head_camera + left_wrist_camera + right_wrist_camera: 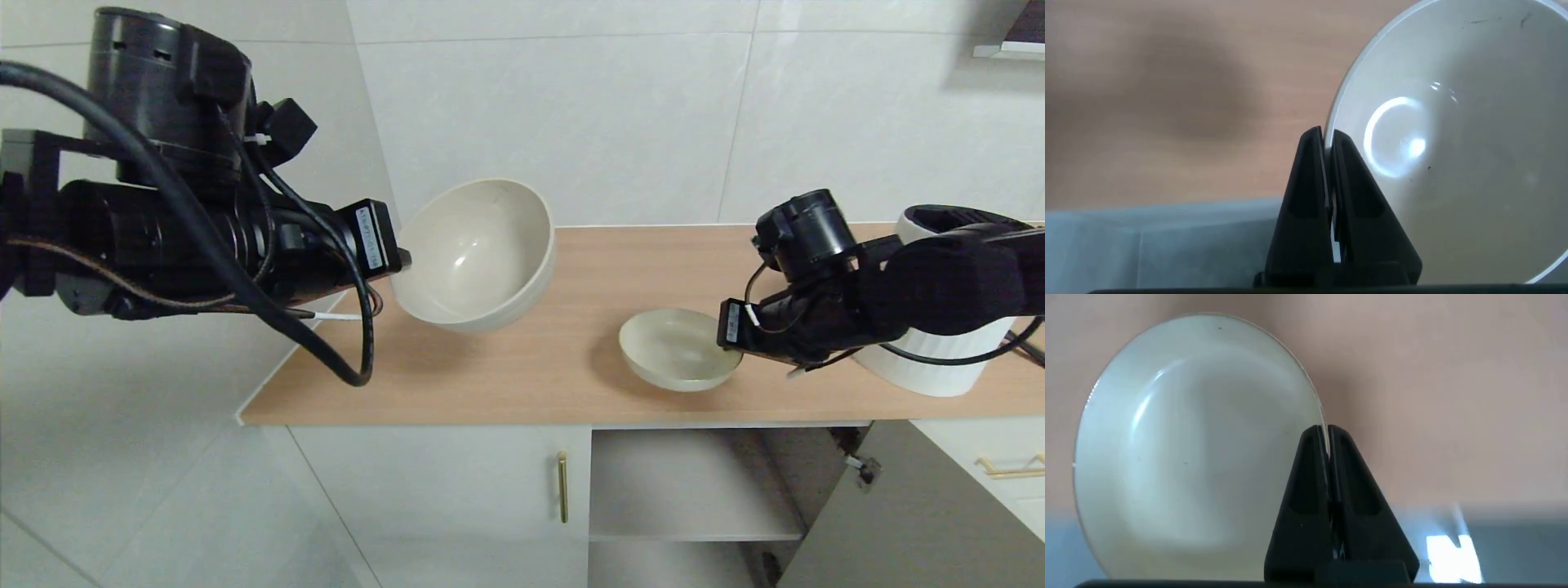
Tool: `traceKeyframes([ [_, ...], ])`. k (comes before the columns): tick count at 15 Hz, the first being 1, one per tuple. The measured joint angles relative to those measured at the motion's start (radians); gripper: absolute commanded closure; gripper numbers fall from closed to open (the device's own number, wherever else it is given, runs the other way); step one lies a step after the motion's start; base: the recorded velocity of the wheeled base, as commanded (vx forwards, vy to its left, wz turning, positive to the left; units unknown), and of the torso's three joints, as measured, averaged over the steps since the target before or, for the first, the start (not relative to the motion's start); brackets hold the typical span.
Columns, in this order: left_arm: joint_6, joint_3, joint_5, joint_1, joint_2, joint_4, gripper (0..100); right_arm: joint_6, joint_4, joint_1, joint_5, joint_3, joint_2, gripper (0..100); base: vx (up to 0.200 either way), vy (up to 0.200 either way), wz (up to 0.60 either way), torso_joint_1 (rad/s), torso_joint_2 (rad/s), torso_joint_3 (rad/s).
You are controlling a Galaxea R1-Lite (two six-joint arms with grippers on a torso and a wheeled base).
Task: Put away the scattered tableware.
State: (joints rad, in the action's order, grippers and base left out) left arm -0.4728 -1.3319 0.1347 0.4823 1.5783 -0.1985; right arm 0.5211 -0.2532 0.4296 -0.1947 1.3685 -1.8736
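Left gripper (1328, 139) pinches glossy deep bowl (478, 253), right gripper (1328, 437) shallow dish (678, 347).

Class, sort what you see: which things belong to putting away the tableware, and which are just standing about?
Job: large bowl, gripped by the left gripper; small dish, gripped by the right gripper; open cupboard shelf, likely destination.
Just there: white ribbed container; counter.

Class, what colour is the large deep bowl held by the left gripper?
The large deep bowl is plain cream-white, clearest in the head view.
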Motion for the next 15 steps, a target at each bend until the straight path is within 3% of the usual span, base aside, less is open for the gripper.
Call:
traceKeyframes([
  [6, 0.000, 0.133, 0.000, 0.048, -0.015, 0.001, 100, 0.002, -0.055, 0.103, -0.155, -0.097, 0.176, 100, 0.000, 0.000, 0.00, 0.000, 0.00, 0.000],
  [10, -0.004, 0.151, 0.001, 0.056, 0.019, 0.010, 100, 0.004, -0.053, 0.148, -0.196, -0.184, 0.274, 100, 0.000, 0.000, 0.00, 0.000, 0.00, 0.000],
  [15, -0.004, 0.152, 0.001, 0.058, 0.056, 0.011, 100, 0.005, -0.051, 0.153, -0.203, -0.233, 0.313, 100, -0.200, 0.000, 0.00, 0.001, 0.00, 0.002],
])
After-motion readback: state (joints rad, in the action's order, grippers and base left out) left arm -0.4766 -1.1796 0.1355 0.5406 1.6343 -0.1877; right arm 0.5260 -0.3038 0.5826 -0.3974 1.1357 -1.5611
